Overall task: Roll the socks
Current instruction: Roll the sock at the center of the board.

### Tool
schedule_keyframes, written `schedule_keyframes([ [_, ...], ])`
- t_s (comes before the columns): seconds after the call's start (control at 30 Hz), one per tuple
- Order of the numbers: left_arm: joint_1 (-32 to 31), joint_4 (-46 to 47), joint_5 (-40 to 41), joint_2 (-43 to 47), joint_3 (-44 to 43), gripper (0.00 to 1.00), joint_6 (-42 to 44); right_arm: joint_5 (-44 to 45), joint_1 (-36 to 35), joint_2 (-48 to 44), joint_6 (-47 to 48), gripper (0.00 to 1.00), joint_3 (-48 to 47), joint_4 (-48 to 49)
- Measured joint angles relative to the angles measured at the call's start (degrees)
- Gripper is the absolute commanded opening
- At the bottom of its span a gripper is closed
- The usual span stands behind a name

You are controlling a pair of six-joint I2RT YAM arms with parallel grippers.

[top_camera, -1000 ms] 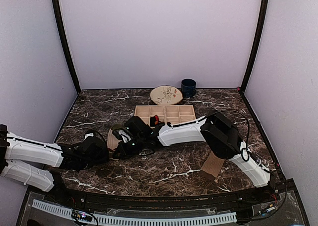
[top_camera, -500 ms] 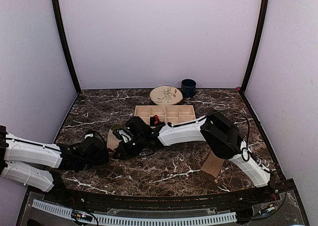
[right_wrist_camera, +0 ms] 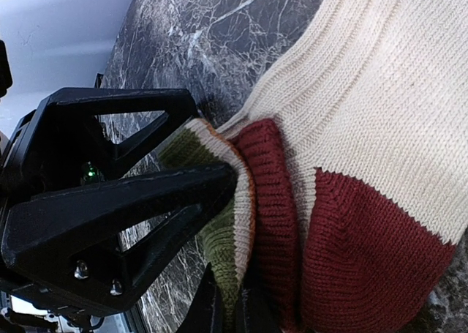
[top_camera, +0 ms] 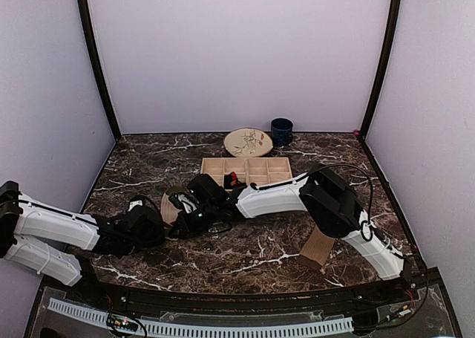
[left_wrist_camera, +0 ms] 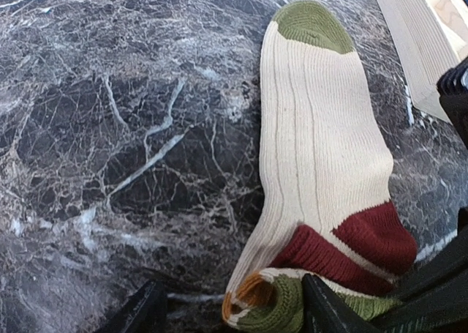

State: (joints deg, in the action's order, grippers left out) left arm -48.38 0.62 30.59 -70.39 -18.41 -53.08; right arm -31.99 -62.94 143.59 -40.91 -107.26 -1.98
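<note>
Left wrist view has the cream striped sock (left_wrist_camera: 322, 150) flat on the marble table (left_wrist_camera: 110, 128) (olive toe pointing away), its curled cuff between the wide-spread fingers of the left gripper (left_wrist_camera: 232, 304). The right gripper (right_wrist_camera: 228, 309) pinches that curl; best keep it tight and roll evenly toeward.

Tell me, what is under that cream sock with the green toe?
The marble table shows around the sock, which lies flat on it. The right pincer, shut on the folded cuff, hides what is beneath that end.
</note>
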Motion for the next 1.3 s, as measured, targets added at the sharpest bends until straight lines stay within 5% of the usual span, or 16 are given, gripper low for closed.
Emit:
schedule_keyframes([
  [0.63,1.0,9.4,3.6,-10.3,-3.2,0.61,-1.0,4.5,0.0,-2.1,4.3,0.29,1.7,-1.9],
  [1.3,3.1,26.9,-0.5,-15.1,0.3,0.5,-1.0,16.4,-0.1,-5.5,12.7,0.34,4.6,-3.5],
])
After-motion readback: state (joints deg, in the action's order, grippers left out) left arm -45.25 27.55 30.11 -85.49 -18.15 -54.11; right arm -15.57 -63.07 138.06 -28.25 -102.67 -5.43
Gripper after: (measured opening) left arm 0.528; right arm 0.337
